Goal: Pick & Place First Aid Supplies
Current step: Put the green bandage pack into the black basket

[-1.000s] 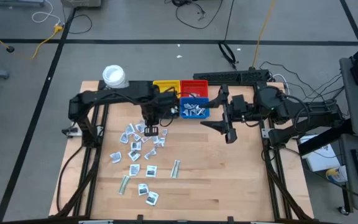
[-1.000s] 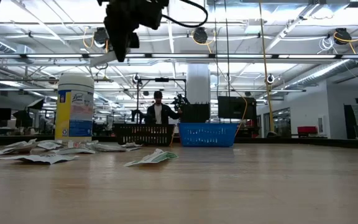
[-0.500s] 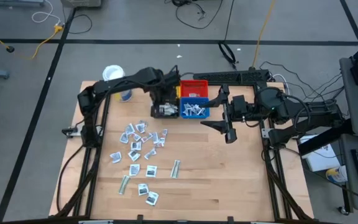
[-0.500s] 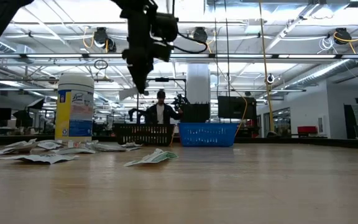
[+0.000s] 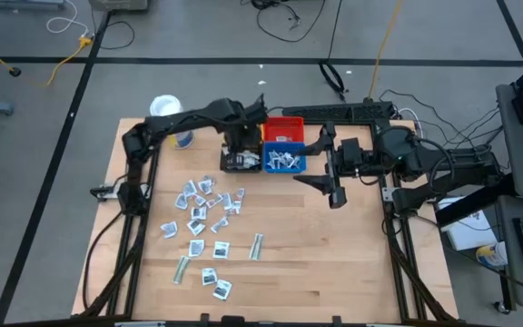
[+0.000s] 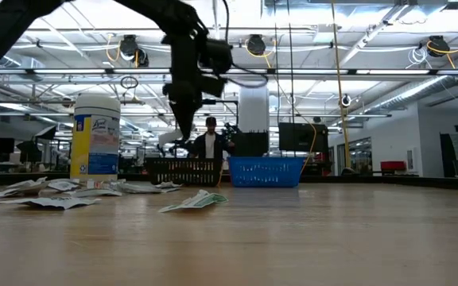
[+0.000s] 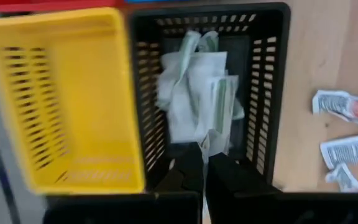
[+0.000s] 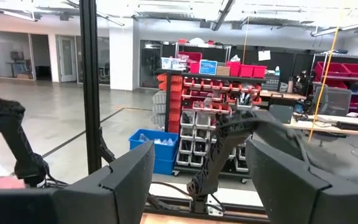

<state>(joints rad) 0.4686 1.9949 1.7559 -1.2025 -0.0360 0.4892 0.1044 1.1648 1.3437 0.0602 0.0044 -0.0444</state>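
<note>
I see my left gripper [image 7: 204, 163] pinching a packet [image 7: 215, 140] over the black bin [image 7: 267, 93]; right gripper [image 8: 201, 180] waits agape.

Bright even overhead light, glare from ceiling lamps [image 6: 253, 44] in the low view, soft short shadows on the bench [image 5: 334, 254], yellow bin [image 7: 61, 93] blurred in the left wrist view

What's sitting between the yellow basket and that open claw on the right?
In the high view, the red bin and the blue bin holding packets sit between the yellow bin and the right gripper.
</note>
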